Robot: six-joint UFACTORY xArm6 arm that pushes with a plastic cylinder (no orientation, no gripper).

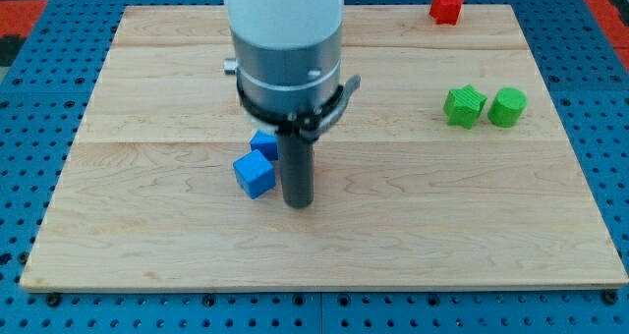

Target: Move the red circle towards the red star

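Observation:
One red block (445, 6) sits at the view's top right, near the board's top edge; its shape looks star-like but I cannot be sure. Only a sliver of a second red block shows at the rod's right edge; the rod hides the rest. My tip (298, 203) rests on the board at centre, just right of a blue cube (255, 173). A second blue block (263, 143) lies just behind it, partly hidden by the rod.
A green star (464, 106) and a green round block (508, 107) sit side by side at the view's right. The wooden board (147, 236) lies on a blue pegboard surface. The arm's grey and white body (285, 39) covers the top centre.

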